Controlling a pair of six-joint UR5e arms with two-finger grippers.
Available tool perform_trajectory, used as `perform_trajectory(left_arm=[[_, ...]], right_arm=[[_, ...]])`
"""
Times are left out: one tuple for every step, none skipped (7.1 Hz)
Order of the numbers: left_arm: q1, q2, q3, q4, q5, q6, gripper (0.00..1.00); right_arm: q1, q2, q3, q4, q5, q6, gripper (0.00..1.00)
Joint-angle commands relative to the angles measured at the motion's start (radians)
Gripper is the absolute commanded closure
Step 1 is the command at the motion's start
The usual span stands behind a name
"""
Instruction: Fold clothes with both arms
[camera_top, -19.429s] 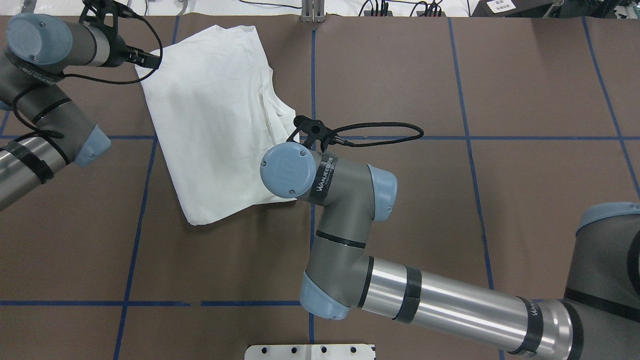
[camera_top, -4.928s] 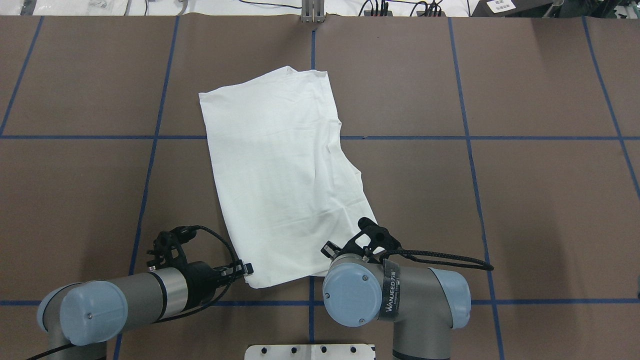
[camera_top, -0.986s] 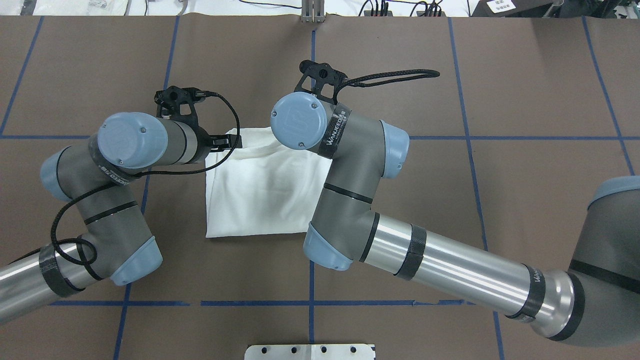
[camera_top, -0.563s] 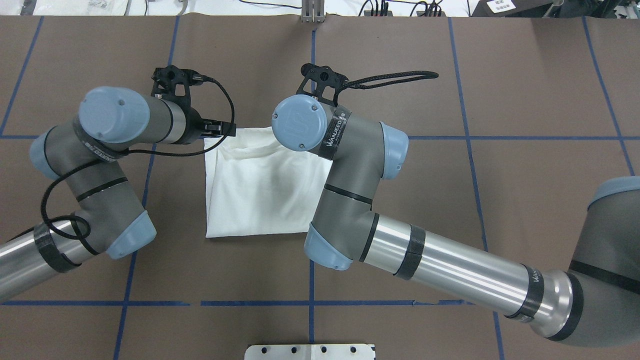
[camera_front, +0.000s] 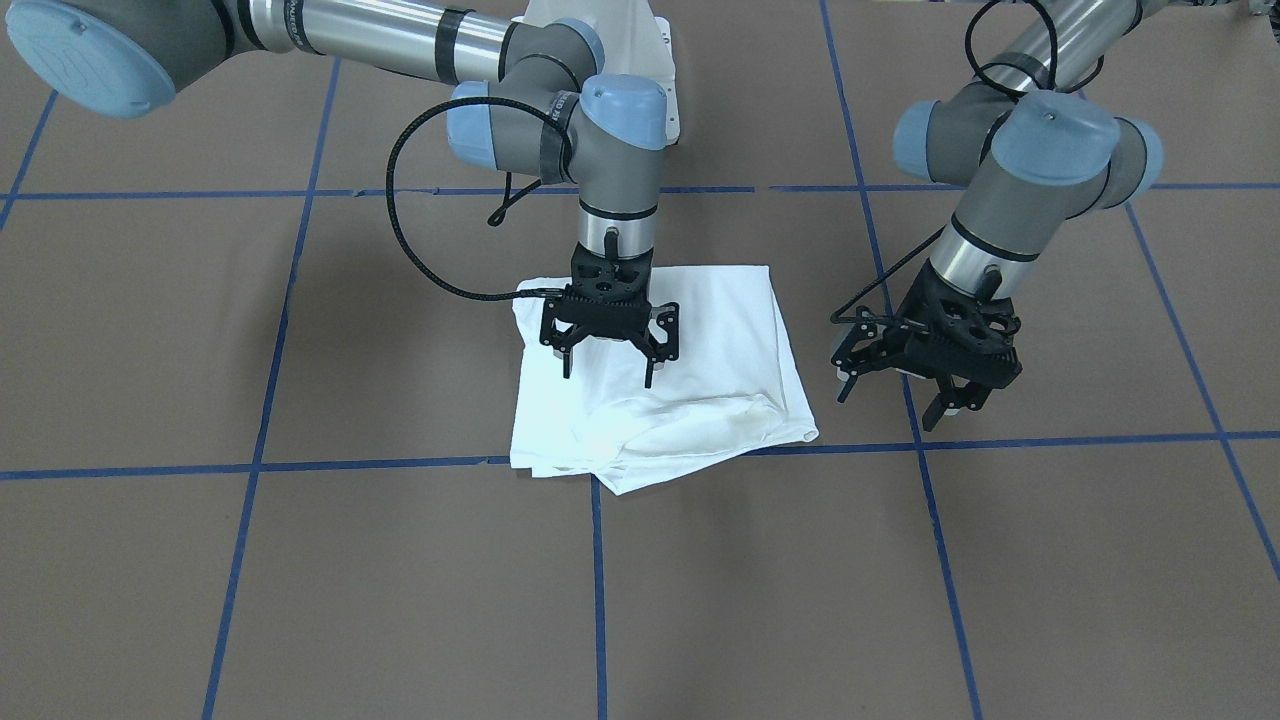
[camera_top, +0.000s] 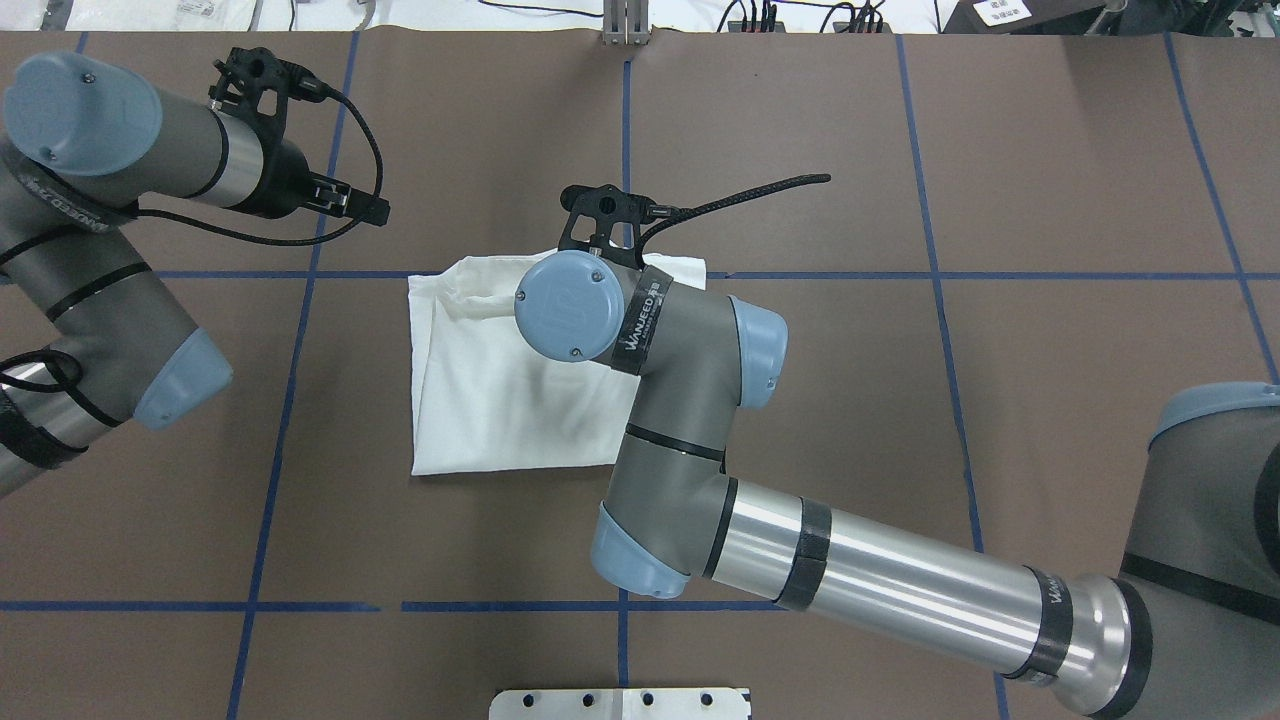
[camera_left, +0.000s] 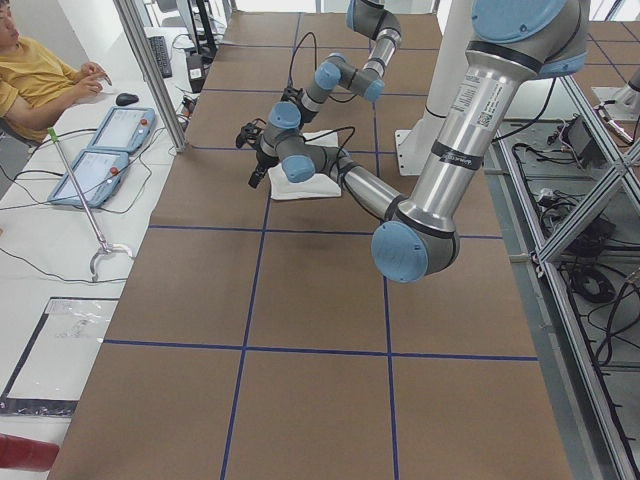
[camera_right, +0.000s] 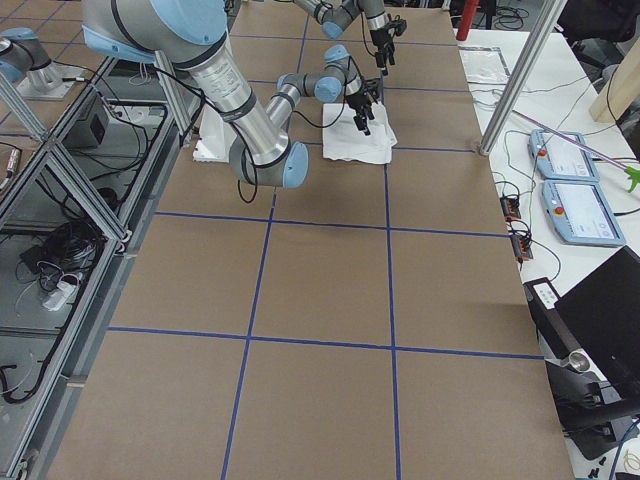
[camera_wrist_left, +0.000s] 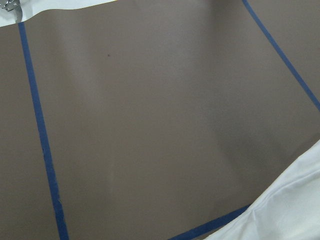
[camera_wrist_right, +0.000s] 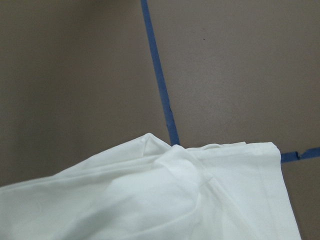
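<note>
The white T-shirt (camera_front: 700, 340) lies folded into a small rectangle on the brown table, with a rumpled far edge; it also shows in the overhead view (camera_top: 480, 400). No text block shows. My right gripper (camera_front: 608, 377) hangs open just above the shirt's far edge, fingers pointing down, holding nothing. In the overhead view its wrist hides it. My left gripper (camera_front: 890, 405) is open and empty over bare table beside the shirt's left edge, and also shows in the overhead view (camera_top: 378, 207). The right wrist view shows the shirt's rumpled edge (camera_wrist_right: 150, 200). The left wrist view shows one shirt corner (camera_wrist_left: 295, 210).
Blue tape lines (camera_top: 290, 400) grid the brown table. The white metal pedestal base (camera_top: 620, 703) sits at the near edge. Cables lie along the far edge (camera_top: 800, 15). An operator (camera_left: 40, 70) sits at a side desk with teach pendants (camera_left: 100, 160).
My left gripper has moved away from the shirt's far-left corner to the left and far side. My right wrist has shifted slightly nearer and left over the shirt.
</note>
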Motion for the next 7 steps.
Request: perform_trajectory(left_arm=[[-0.005, 0.001, -0.001, 0.0, -0.003, -0.007, 0.0], [-0.005, 0.002, -0.001, 0.0, -0.003, -0.009, 0.0], [-0.005, 0.003, -0.003, 0.0, -0.003, -0.01, 0.0], [-0.005, 0.004, -0.003, 0.0, -0.003, -0.024, 0.0], [-0.005, 0.004, -0.007, 0.0, -0.003, -0.024, 0.0], [-0.005, 0.013, -0.016, 0.0, -0.003, -0.024, 0.0], [-0.005, 0.019, -0.019, 0.0, -0.003, -0.024, 0.0]], right_arm=[[-0.052, -0.06, 0.036, 0.0, -0.005, -0.073, 0.0], [-0.07, -0.065, 0.021, 0.0, -0.01, -0.081, 0.0], [-0.071, -0.062, 0.005, -0.002, -0.029, -0.113, 0.0], [-0.052, -0.056, -0.022, 0.001, -0.049, -0.13, 0.0], [-0.023, -0.027, -0.074, 0.001, -0.051, -0.131, 0.0], [0.015, 0.031, -0.17, 0.003, -0.05, -0.131, 0.0], [0.058, 0.06, -0.233, 0.003, -0.05, -0.134, 0.0]])
